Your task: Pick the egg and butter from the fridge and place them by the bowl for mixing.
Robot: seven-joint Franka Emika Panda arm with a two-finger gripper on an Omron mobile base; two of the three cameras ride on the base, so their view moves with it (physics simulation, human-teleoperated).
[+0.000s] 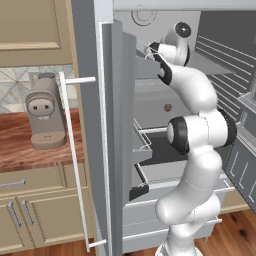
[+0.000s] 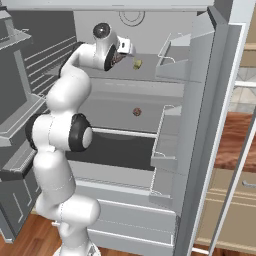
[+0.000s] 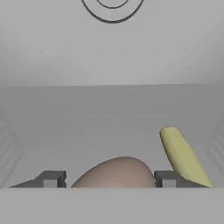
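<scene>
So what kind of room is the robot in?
It looks like a kitchen. The robot reaches into an open grey fridge with shelves and door bins. Beside it stand tan wooden cabinets under a wooden counter, and a coffee machine sits on that counter.

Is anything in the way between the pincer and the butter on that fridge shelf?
Yes: a tan rounded lump sits between the tips of the pincer, nearer than the butter, which lies farther back, toward the right of the hand view.
</scene>
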